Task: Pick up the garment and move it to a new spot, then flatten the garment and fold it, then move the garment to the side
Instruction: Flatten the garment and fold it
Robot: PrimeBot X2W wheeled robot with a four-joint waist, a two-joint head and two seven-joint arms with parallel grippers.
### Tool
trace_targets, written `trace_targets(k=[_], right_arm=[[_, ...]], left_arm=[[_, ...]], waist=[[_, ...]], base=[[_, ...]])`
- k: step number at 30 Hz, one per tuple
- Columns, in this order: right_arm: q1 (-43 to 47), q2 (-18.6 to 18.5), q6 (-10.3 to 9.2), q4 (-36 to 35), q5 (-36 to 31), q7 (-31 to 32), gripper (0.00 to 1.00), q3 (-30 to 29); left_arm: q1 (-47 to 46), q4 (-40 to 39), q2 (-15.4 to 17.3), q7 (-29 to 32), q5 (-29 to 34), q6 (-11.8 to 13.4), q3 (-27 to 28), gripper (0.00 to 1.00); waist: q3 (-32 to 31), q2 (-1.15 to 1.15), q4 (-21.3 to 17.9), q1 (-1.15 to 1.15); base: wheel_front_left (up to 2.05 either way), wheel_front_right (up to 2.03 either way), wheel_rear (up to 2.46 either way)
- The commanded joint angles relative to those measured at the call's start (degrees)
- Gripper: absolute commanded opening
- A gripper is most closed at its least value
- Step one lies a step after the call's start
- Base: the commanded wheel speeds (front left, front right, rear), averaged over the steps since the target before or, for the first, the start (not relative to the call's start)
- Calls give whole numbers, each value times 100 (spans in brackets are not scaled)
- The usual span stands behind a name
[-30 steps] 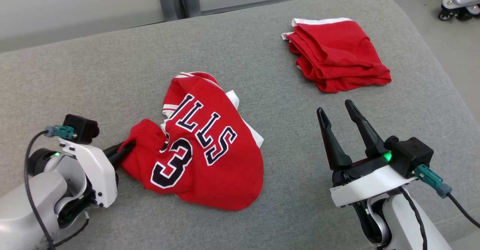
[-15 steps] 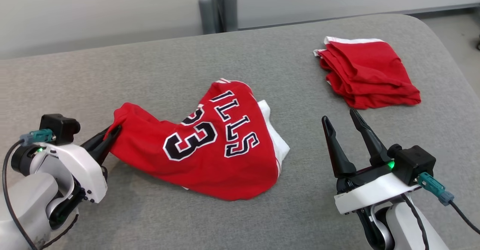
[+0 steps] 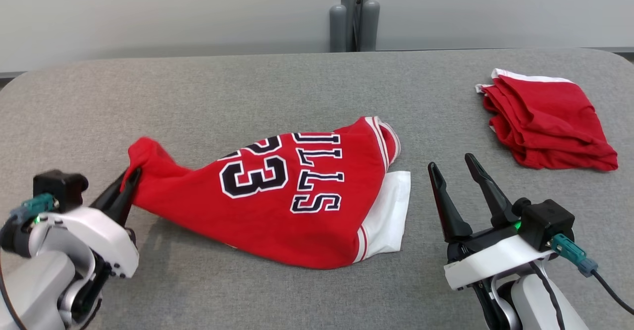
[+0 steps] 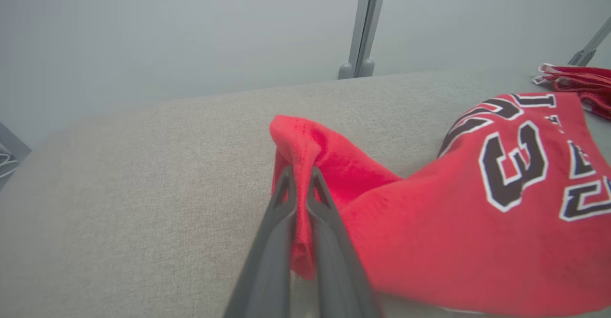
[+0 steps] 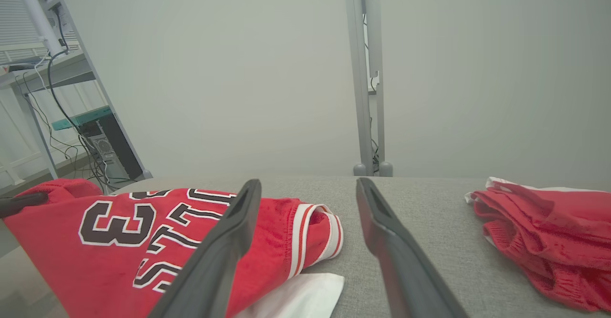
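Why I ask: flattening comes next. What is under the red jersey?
Some white fabric pokes out from beneath the red jersey at its right end, lying on the grey table. How far it runs underneath, and whether it belongs to the jersey, is covered.

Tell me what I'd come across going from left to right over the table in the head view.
left gripper, shut on a corner of the jersey → red number 23 jersey → right gripper, open → folded red garment
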Motion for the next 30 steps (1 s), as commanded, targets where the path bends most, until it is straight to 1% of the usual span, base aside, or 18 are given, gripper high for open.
trace_targets(k=[1, 3, 5, 10, 12, 18, 24, 27, 30], right_arm=[[-5, -26, 0, 25, -34, -10, 100, 6], [-15, -33, 0, 39, -26, -10, 100, 11], [-9, -31, 0, 86, -25, -10, 100, 31], [-64, -30, 0, 190, -34, -10, 100, 64], [-84, -29, 0, 214, -50, -10, 100, 75], [-101, -30, 0, 211, -68, -10, 100, 49], [-112, -28, 0, 162, -104, -9, 100, 15], [-146, -28, 0, 130, -103, -9, 100, 69], [-210, -30, 0, 105, -110, -9, 100, 103]], left_arm=[[224, -64, -6, -24, 53, 77, 159, 0], [437, -159, -30, -26, 124, 159, 452, 0], [715, -137, -37, -26, 270, 224, 581, 0], [1038, 76, -311, -26, 598, 264, 1073, 0], [1142, 211, -478, -27, 800, 232, 1277, 0], [1277, 520, -896, -27, 1488, 5, 2060, 0], [1085, 628, -1143, -27, 2146, -274, 2709, 0], [895, 820, -1213, -27, 2405, -453, 2771, 0], [647, 1160, -1288, -27, 2520, -674, 2727, 0]], waist=[[-2, 0, 53, 0], [-4, 0, 67, 0], [-11, 0, 58, 0], [-15, 0, -9, 0], [-9, 0, -39, 0], [-13, 0, -101, 0], [25, 0, -131, 0], [52, 0, -187, 0], [125, 0, -291, 0]], base=[[0, 0, 0], [0, 0, 0], [0, 0, 0], [0, 0, 0], [0, 0, 0], [0, 0, 0], [0, 0, 0], [0, 0, 0], [0, 0, 0]])
